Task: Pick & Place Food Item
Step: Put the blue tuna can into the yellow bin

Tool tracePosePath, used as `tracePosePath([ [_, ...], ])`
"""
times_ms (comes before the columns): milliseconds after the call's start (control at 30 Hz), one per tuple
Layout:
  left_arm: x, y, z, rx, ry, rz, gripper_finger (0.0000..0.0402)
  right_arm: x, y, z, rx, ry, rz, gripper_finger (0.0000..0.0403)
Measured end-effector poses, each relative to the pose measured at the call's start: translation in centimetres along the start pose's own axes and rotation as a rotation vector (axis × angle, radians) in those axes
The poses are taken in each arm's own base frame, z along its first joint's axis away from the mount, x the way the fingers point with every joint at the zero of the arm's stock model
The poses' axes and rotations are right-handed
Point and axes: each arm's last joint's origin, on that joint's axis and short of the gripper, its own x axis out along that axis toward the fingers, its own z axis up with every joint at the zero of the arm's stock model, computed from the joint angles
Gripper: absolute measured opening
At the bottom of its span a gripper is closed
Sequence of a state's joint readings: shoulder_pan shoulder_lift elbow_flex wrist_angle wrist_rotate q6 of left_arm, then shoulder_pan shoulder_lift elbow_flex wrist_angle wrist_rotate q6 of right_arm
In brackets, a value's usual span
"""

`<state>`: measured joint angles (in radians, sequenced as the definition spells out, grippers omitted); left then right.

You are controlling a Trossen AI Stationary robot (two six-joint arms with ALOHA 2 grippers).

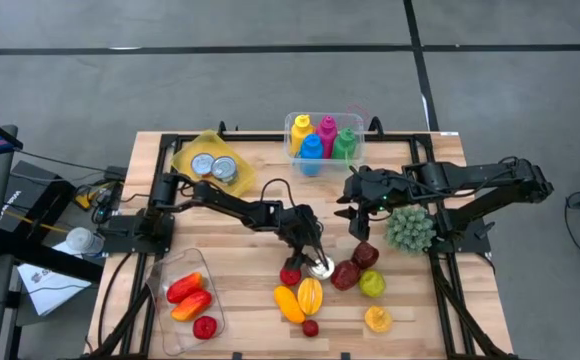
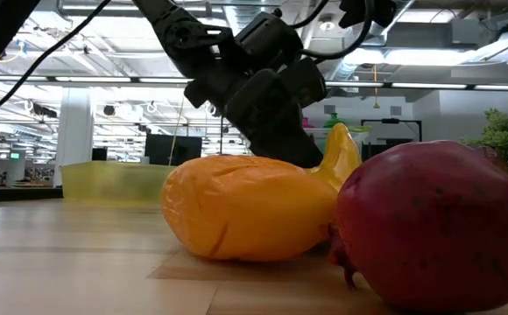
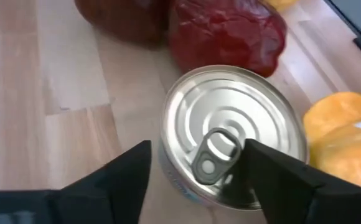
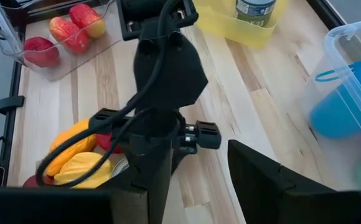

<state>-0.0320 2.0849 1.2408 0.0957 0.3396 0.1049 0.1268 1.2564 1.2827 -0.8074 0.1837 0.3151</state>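
A silver tin can with a pull tab [image 3: 230, 130] stands upright on the wooden table [image 1: 240, 250] among loose fruit and vegetables [image 1: 320, 266]. My left gripper [image 3: 199, 180] is open, low over the can from above, one finger beside it [image 1: 315, 258] and the other over its lid. Beside the can lie a dark red pepper [image 3: 227, 31] and a yellow pepper [image 3: 342, 130]. My right gripper [image 1: 355, 215] is open and hangs in the air near the green leafy vegetable [image 1: 410, 228], touching nothing. My left gripper's fingers stand astride the can's side wall, pointing down. One finger [image 3: 274, 180] overlaps the can's rim [image 3: 292, 149] in the wrist view, and a thin gap shows at the other finger [image 3: 127, 174]. I cannot tell whether it touches the can.
A yellow tray with two cans [image 1: 210, 162] and a clear bin of coloured bottles [image 1: 323, 140] sit at the far edge. A clear tray with red produce [image 1: 190, 300] sits near left. An orange fruit [image 2: 245, 210] and a pomegranate [image 2: 433, 227] crowd the near middle.
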Motion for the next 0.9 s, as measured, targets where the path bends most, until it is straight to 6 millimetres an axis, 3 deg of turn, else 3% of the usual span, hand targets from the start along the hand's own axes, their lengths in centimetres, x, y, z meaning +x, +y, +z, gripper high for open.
tracePosePath([
  [300,-0.2,0.0,0.1,-0.022,0.007,0.016,0.0094,0.0,0.0,0.0,0.0,0.0,0.0,0.0147],
  [500,-0.3,0.3,0.0,-0.024,0.014,0.041,0.0016,0.0,0.0,0.0,0.0,0.0,0.0,0.014],
  [700,-0.6,1.1,-0.2,-0.081,0.021,0.066,0.0001,0.0,-0.1,0.0,0.0,-0.001,-0.004,0.0133],
  [900,-2.4,2.0,0.0,-0.108,0.085,0.249,0.0,0.0,-0.1,0.0,-0.007,0.0,-0.005,0.0132],
])
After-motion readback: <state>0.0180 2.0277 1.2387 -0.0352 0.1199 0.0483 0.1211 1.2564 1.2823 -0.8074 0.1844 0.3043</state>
